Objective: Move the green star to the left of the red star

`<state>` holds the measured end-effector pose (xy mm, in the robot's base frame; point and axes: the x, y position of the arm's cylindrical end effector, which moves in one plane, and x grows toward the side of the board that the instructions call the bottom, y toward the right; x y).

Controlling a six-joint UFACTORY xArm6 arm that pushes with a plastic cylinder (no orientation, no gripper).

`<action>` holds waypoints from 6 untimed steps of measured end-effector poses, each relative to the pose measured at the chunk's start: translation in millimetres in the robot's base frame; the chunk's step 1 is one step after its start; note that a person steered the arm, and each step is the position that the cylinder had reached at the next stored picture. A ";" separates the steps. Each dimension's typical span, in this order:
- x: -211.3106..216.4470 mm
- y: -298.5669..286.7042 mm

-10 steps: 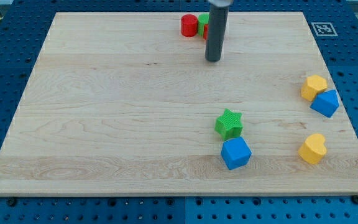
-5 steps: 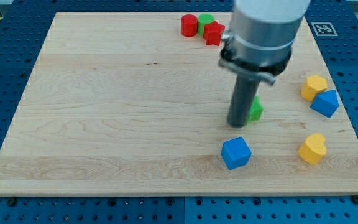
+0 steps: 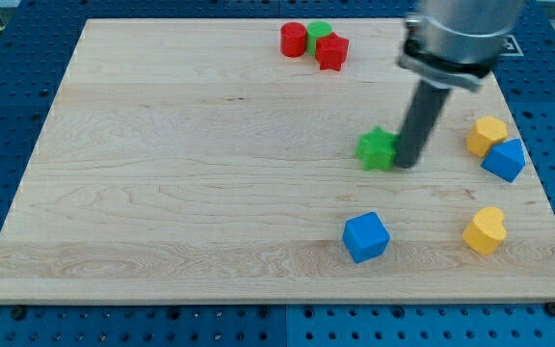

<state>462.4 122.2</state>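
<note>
The green star (image 3: 378, 148) lies right of the board's middle. My tip (image 3: 409, 162) rests on the board just to the star's right, touching or nearly touching it. The red star (image 3: 331, 51) sits near the view's top edge, well above the green star and a little to its left. A red cylinder (image 3: 293, 40) and a green cylinder (image 3: 318, 32) stand close against the red star's left and upper-left.
A blue cube (image 3: 366, 237) lies below the green star. At the view's right are a yellow block (image 3: 487, 134), a blue block (image 3: 505, 160) touching it, and a yellow heart (image 3: 485, 230). The wooden board (image 3: 162, 173) sits on a blue perforated table.
My tip swept from the board's top down to the green star's left, then round to its right. The green star moved up and slightly right, away from the blue cube.
</note>
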 end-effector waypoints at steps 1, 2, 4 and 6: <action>-9.5 -58.5; -25.0 -105.2; 7.7 -115.5; -15.3 -171.6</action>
<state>447.0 -49.4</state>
